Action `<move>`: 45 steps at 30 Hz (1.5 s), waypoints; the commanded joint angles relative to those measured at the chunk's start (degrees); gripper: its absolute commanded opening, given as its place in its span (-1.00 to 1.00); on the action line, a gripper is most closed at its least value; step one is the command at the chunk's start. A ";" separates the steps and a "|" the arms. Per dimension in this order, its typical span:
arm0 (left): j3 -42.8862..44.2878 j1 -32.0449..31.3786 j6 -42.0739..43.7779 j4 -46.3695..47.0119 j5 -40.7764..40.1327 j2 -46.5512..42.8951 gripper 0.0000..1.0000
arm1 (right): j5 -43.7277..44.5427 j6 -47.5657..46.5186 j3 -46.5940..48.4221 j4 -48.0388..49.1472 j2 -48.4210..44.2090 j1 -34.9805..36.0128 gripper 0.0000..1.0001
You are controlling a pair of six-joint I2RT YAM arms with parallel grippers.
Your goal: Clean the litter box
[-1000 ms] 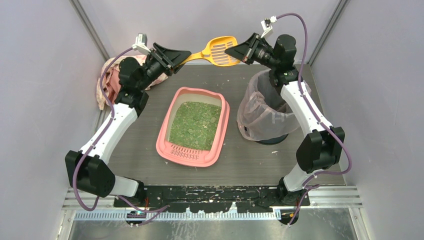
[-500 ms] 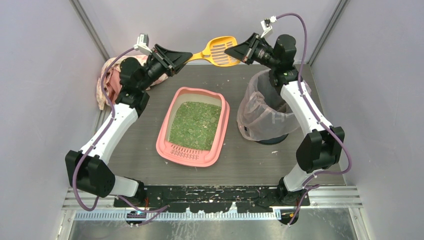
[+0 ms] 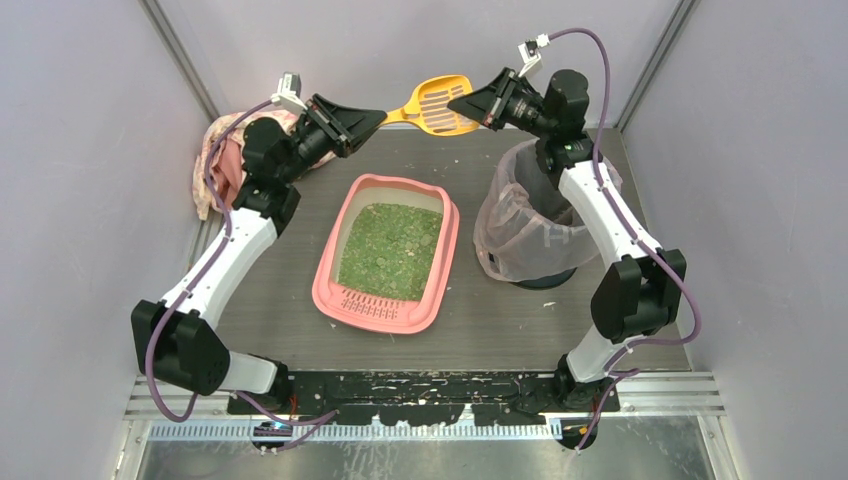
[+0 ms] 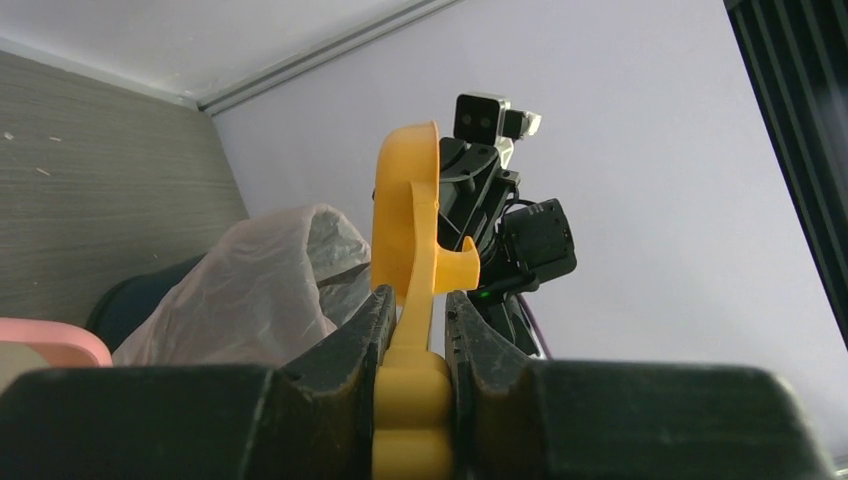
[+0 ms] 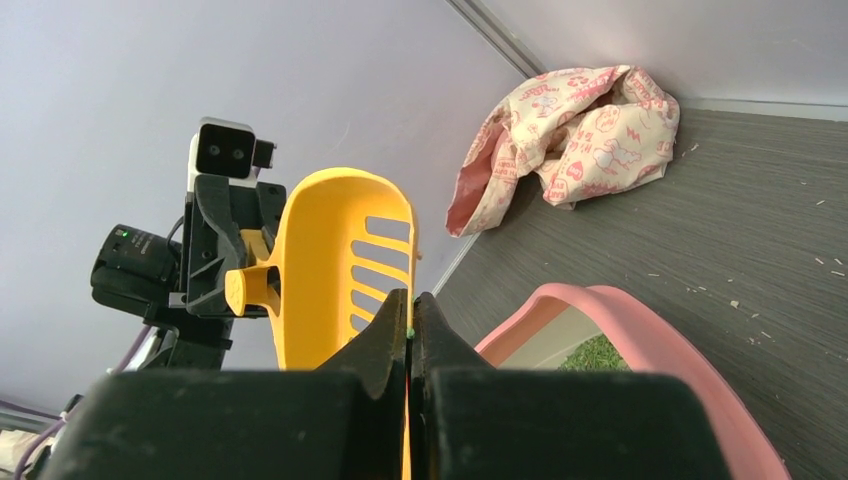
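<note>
The left gripper is clamped on the handle of the yellow scoop; the right gripper is pinched shut on its rim (judged a handover). The scoop is held aloft at the far edge. The litter box is set nearer, mid-table, with the bin at its right for dumping.

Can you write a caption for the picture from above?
The left hand and right hand hold a yellow scoop beyond the pink litter box.
</note>
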 commanded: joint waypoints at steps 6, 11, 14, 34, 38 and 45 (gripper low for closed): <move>2.51 0.85 2.86 -5.60 1.78 -1.89 -1.00 | 1.86 -0.69 0.04 3.28 -2.48 0.58 0.44; -0.29 9.57 1.99 -8.60 4.81 -5.37 -1.00 | 4.32 -2.41 -0.22 0.23 -4.58 -1.48 0.62; 0.04 16.04 4.89 -15.20 9.53 -7.52 -1.00 | 5.41 -2.66 -1.21 -1.19 -5.94 -3.89 0.62; 4.80 14.41 45.61 -66.98 -1.54 -15.90 -1.00 | 10.10 -12.48 -2.14 -19.13 -6.51 -6.08 0.60; 3.76 12.82 45.92 -63.47 -2.60 -14.10 -1.00 | 9.05 -11.91 -3.61 -17.62 -5.66 -6.10 0.60; 2.98 7.68 49.64 -60.60 -5.26 -8.55 -1.00 | 12.06 -10.20 -5.21 -18.00 -6.20 -5.03 0.60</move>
